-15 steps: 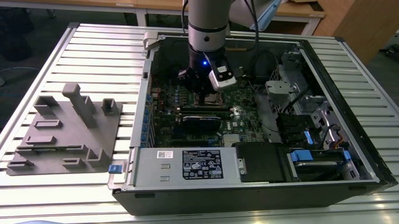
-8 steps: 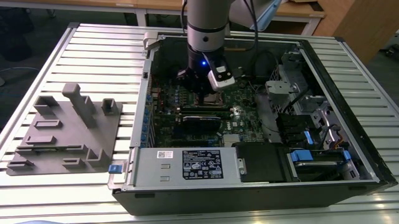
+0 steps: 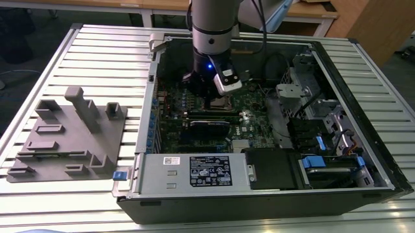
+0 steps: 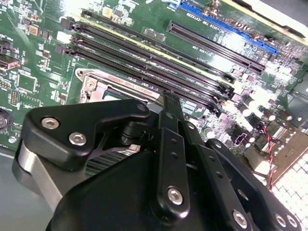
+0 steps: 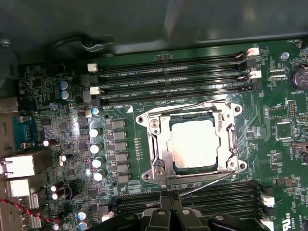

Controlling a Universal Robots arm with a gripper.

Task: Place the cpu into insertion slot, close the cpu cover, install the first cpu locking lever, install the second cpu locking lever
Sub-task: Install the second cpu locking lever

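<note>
CPU (image 5: 193,143) sits flat in the insertion slot (image 5: 159,166), its grey top showing through the window of the cpu cover (image 5: 226,144), which lies down around it in the first wrist view; one thin locking lever (image 5: 211,179) runs along the socket edge nearest the gripper (image 5: 168,211), another bends round the far edge beside the memory slots (image 5: 168,79). Room is tight here: long black slots crowd two sides of the socket and a row of capacitors (image 5: 96,154) stands near a third. Tiny white lettering dots the green board, too small for me to make out. In the second wrist view the gripper (image 4: 169,103) looks clenched, fingers together with nothing between them, tip just over the socket's silver rim (image 4: 91,82). From the exterior view the arm (image 3: 213,29) reaches straight down into the open computer case (image 3: 259,204), walls rising all round, with a white label (image 3: 209,171) on the power supply and a grey fixture block (image 3: 68,136) well apart toward the exterior view's left.
</note>
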